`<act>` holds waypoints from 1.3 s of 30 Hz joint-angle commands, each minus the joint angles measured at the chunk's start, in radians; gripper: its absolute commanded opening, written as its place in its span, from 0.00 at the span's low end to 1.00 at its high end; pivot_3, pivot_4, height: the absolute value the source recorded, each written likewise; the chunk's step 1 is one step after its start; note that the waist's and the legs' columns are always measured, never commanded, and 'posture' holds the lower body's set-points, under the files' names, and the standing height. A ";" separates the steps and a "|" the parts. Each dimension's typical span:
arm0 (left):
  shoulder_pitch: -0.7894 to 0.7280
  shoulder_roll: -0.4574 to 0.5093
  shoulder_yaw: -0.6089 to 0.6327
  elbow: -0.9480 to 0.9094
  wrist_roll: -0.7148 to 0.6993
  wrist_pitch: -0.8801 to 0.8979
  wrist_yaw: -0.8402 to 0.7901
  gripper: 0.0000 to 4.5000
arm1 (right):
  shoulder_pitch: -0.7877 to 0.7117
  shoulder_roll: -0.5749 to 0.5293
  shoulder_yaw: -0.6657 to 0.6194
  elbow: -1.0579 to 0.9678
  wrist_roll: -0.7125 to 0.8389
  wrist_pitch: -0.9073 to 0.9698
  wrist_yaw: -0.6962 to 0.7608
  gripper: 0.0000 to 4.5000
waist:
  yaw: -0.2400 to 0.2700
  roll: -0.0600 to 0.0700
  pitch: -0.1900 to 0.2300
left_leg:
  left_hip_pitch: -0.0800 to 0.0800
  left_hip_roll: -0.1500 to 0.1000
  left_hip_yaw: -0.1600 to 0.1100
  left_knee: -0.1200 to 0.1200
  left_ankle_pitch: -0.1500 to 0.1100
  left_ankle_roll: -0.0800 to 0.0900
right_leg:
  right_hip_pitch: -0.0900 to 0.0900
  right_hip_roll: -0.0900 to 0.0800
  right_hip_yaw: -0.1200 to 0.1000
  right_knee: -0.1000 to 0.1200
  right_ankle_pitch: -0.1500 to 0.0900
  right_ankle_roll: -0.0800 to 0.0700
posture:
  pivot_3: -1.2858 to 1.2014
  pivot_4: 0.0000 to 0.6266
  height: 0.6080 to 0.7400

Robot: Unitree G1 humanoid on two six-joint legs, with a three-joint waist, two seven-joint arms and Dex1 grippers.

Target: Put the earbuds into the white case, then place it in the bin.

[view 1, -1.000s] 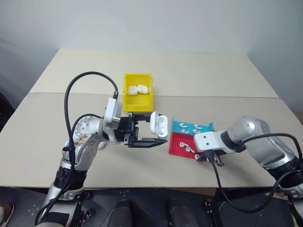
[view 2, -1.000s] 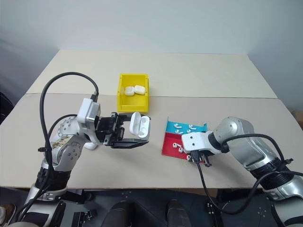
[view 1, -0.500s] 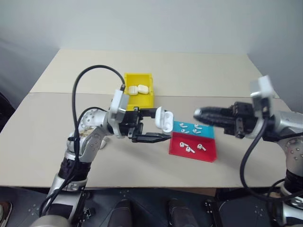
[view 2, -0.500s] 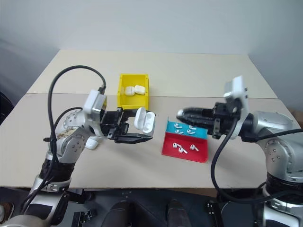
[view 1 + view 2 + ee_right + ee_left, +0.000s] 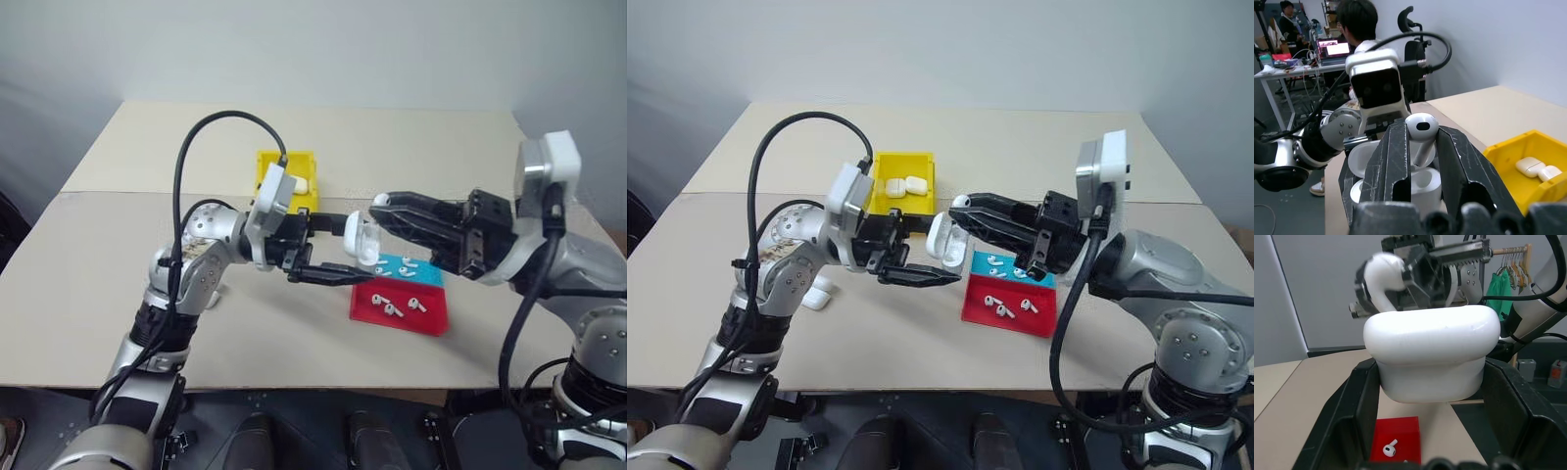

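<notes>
My left gripper [image 5: 351, 248] is shut on the white case [image 5: 362, 241], held level above the table with its lid open. My right gripper [image 5: 380, 206] comes in from the right, shut on one of the earbuds [image 5: 961, 202], a small white one. That earbud hangs just above the case's open top [image 5: 1422, 183], stem down, apart from it. More earbuds [image 5: 392, 308] lie on the red tray [image 5: 431, 319] and the blue tray [image 5: 423, 275] below. The yellow bin [image 5: 884, 186] stands behind my left wrist with two white cases [image 5: 904, 185] inside.
Another white case [image 5: 816, 294] lies on the table beside my left forearm. The red and blue trays sit one behind the other right of centre under my right gripper. A person [image 5: 1356, 22] sits at a desk beyond the table.
My right arm has lifted from the red tray and swung left, bringing an earbud up over the case. My left gripper has carried the case slightly right and up.
</notes>
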 commanded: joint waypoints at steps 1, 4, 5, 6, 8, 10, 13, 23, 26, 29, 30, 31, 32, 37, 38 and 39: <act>0.004 0.004 0.022 -0.071 -0.014 0.015 0.036 0.62 | -0.001 -0.025 0.000 -0.038 0.031 -0.053 -0.008 0.13 | 0.000 0.000 0.000 | 0.000 0.000 0.000 0.000 0.000 0.000 | 0.000 0.000 0.000 0.000 0.000 0.000 | 0.52 0.24 1.00; 0.014 0.013 0.031 -0.098 -0.030 0.028 0.045 0.62 | 0.011 -0.044 0.013 -0.041 0.020 -0.072 0.001 0.13 | 0.000 0.000 0.000 | 0.000 0.000 0.000 0.000 0.000 0.000 | 0.000 0.000 0.000 0.000 0.000 0.000 | 0.52 0.24 1.00; 0.017 0.016 0.034 -0.106 -0.035 0.033 0.049 0.62 | 0.018 -0.050 0.017 -0.042 0.013 -0.080 0.006 0.13 | -0.001 0.000 0.000 | 0.000 0.000 0.000 0.000 0.000 0.000 | 0.000 0.000 0.000 0.000 0.000 0.000 | 0.52 0.24 1.00; 0.019 0.018 0.036 -0.112 -0.038 0.037 0.052 0.62 | 0.023 -0.055 0.021 -0.042 0.009 -0.087 0.009 0.13 | -0.001 0.000 0.000 | 0.000 0.000 0.000 0.000 0.000 0.000 | 0.000 0.000 0.000 0.000 0.000 0.000 | 0.52 0.24 1.00; 0.024 0.022 0.039 -0.123 -0.042 0.045 0.059 0.62 | 0.036 -0.067 0.024 -0.040 0.004 -0.104 0.016 0.13 | 0.000 0.000 0.000 | 0.000 0.000 0.000 0.000 0.000 0.000 | 0.000 0.000 0.000 0.000 0.000 0.000 | 0.52 0.24 1.00; 0.027 0.028 0.041 -0.134 -0.048 0.053 0.064 0.62 | 0.051 -0.084 0.027 -0.037 -0.011 -0.122 0.030 0.13 | 0.000 0.000 0.000 | 0.000 0.000 0.000 0.000 0.000 0.000 | 0.000 0.000 0.000 0.000 0.000 0.000 | 0.52 0.24 1.00; 0.030 0.032 0.045 -0.143 -0.057 0.062 0.070 0.62 | 0.066 -0.103 0.040 -0.034 -0.035 -0.149 0.046 0.13 | 0.000 0.000 0.000 | 0.000 0.000 0.000 0.000 0.000 0.000 | 0.000 0.000 0.000 0.000 0.000 0.000 | 0.52 0.24 1.00; 0.028 0.020 0.045 -0.139 -0.052 0.068 0.077 0.62 | 0.102 -0.153 0.094 -0.038 -0.102 -0.234 0.111 0.21 | 0.000 0.000 0.000 | 0.000 0.000 0.000 0.000 0.000 0.000 | 0.000 0.000 0.000 0.000 0.000 0.000 | 0.52 0.24 1.00; 0.027 0.018 0.045 -0.136 -0.050 0.066 0.078 0.62 | 0.108 -0.172 0.099 -0.037 -0.095 -0.242 0.132 0.43 | 0.000 0.000 0.000 | 0.000 0.000 0.000 0.000 0.000 0.000 | 0.000 0.000 0.000 0.000 0.000 0.000 | 0.52 0.24 1.00; 0.028 0.018 0.045 -0.134 -0.048 0.064 0.078 0.62 | 0.106 -0.185 0.101 -0.032 -0.099 -0.249 0.141 0.64 | 0.001 0.000 0.000 | 0.000 0.000 0.000 0.000 0.000 0.000 | 0.000 0.000 0.000 0.000 0.000 0.000 | 0.52 0.24 1.00; 0.028 0.018 0.045 -0.133 -0.048 0.063 0.077 0.62 | 0.102 -0.187 0.100 -0.028 -0.098 -0.250 0.139 0.64 | 0.001 0.000 0.000 | 0.000 0.000 0.000 0.000 0.000 0.000 | 0.000 0.000 0.000 0.000 0.000 0.000 | 0.52 0.24 1.00; 0.028 0.018 0.044 -0.132 -0.047 0.062 0.077 0.62 | 0.096 -0.188 0.098 -0.022 -0.098 -0.251 0.135 0.64 | 0.001 0.000 0.000 | 0.000 0.000 0.000 0.000 0.000 0.000 | 0.000 0.000 0.000 0.000 0.000 0.000 | 0.52 0.24 1.00; 0.029 0.017 0.044 -0.132 -0.046 0.062 0.078 0.62 | 0.093 -0.189 0.094 -0.018 -0.100 -0.253 0.132 0.64 | 0.000 0.000 0.000 | 0.000 0.000 0.000 0.000 0.000 0.000 | 0.000 0.000 0.000 0.000 0.000 0.000 | 0.52 0.24 1.00; 0.036 0.023 0.047 -0.130 -0.035 0.057 0.089 0.62 | 0.014 -0.295 0.037 0.099 -0.145 -0.240 0.152 0.64 | 0.001 0.000 0.000 | 0.000 0.000 0.000 0.000 0.000 0.000 | 0.000 0.000 0.000 0.000 0.000 0.000 | 0.52 0.24 1.00; 0.040 0.026 0.050 -0.130 -0.035 0.055 0.087 0.62 | -0.015 -0.344 0.053 0.136 -0.180 -0.238 0.176 0.64 | 0.001 0.001 0.000 | 0.000 0.000 0.000 0.000 0.000 0.000 | 0.000 0.000 0.000 0.000 0.000 0.000 | 0.52 0.24 1.00; 0.042 0.027 0.049 -0.130 -0.034 0.054 0.088 0.62 | -0.038 -0.387 0.073 0.169 -0.211 -0.238 0.202 0.64 | 0.001 0.001 0.001 | 0.000 0.000 0.001 0.000 0.000 0.000 | 0.000 0.000 0.000 0.000 0.000 0.000 | 0.52 0.24 1.00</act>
